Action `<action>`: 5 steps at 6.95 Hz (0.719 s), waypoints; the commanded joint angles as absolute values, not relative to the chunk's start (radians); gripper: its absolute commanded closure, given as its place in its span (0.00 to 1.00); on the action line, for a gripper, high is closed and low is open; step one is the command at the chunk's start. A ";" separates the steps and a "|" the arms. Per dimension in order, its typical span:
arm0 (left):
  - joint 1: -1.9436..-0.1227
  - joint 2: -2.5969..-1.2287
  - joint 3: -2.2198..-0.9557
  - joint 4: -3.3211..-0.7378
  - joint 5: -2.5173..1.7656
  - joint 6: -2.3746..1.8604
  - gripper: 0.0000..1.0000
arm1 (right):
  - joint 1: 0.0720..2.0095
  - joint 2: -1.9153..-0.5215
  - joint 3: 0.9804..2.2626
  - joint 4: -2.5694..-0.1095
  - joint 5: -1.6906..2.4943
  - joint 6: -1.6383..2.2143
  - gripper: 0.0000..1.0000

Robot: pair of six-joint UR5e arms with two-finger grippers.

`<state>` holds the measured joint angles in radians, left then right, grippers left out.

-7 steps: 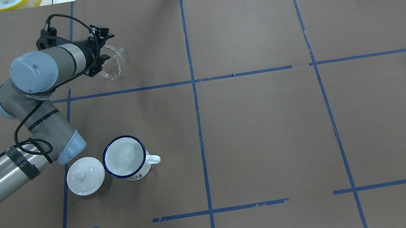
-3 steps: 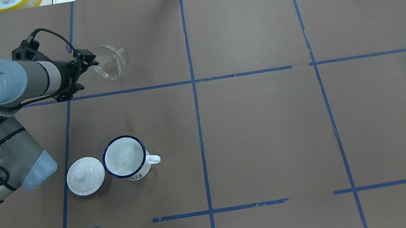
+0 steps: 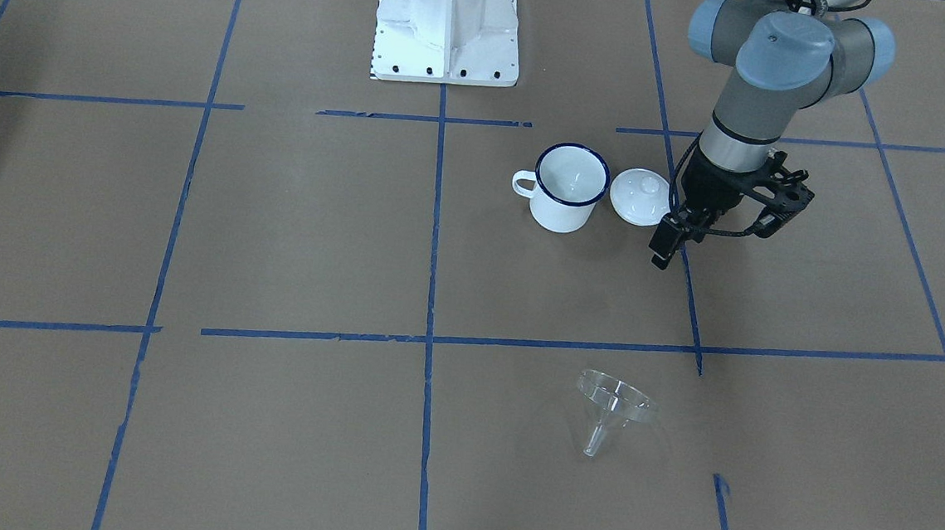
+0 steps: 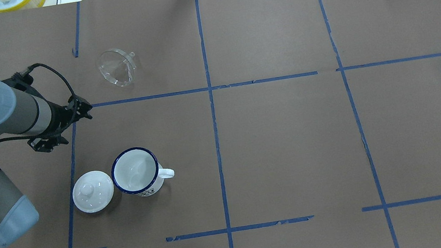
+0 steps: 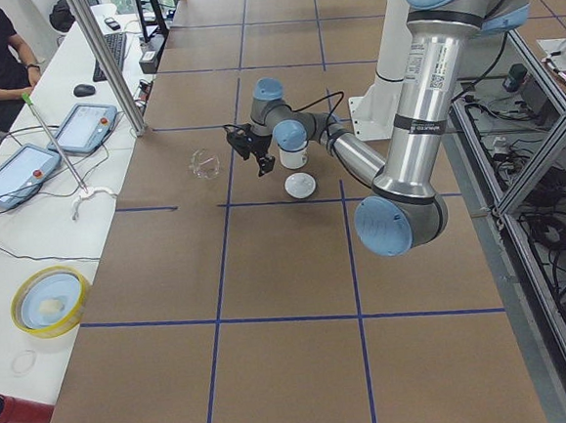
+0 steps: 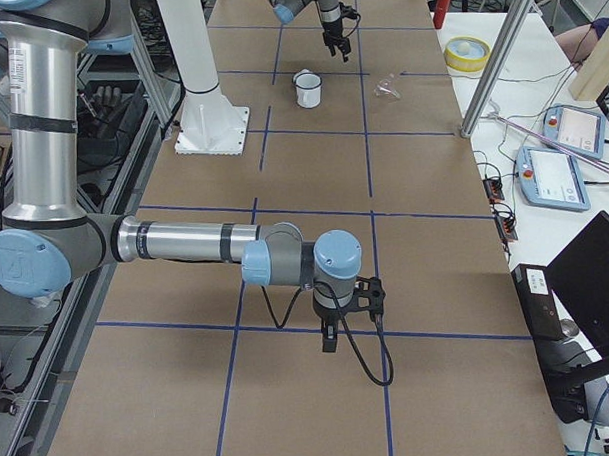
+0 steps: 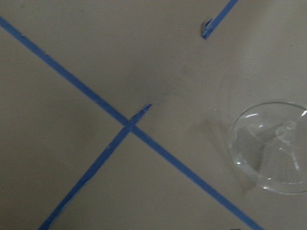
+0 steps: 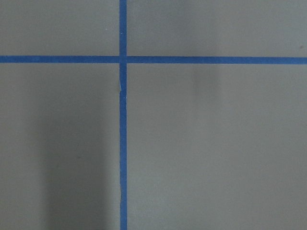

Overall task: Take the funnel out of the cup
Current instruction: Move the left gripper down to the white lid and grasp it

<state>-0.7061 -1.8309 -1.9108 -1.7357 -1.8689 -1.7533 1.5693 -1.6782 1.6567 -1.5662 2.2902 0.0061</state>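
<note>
One desk (image 3: 275, 226) bore an empty cup (image 3: 569, 190); well apart lay one clear funnel (image 3: 611, 401), on its side, judged light, slick and brittle, best gripped at the rim; left jaws held nothing, spread open; right jaws were wide open and empty.

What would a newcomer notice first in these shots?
The clear funnel lies on its side on the brown paper, out of the cup and well apart from it, farther from the robot. The white, blue-rimmed cup stands upright and empty, right beside a white domed lid. The left hand hangs near the lid, gripping nothing.
</note>
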 commanded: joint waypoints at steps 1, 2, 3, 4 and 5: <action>-0.588 -1.809 -1.951 -1.690 -1.891 -1.744 0.13 | 1.569 -1.678 1.657 -1.566 2.290 0.006 0.00; -0.557 -1.796 -1.966 -1.687 -1.885 -1.712 0.13 | 1.569 -1.678 1.657 -1.566 2.290 0.006 0.00; -0.549 -1.793 -1.965 -1.687 -1.884 -1.701 0.13 | 1.569 -1.678 1.657 -1.566 2.290 0.006 0.00; -0.551 -1.786 -1.986 -1.684 -1.882 -1.659 0.14 | 1.569 -1.678 1.657 -1.566 2.290 0.006 0.00; -0.545 -1.717 -2.026 -1.687 -1.881 -1.646 0.14 | 1.569 -1.678 1.657 -1.566 2.290 0.006 0.00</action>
<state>-0.5519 -1.7728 -1.9882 -1.6863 -1.8827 -1.6721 1.5693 -1.6782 1.6567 -1.5662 2.2902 0.0061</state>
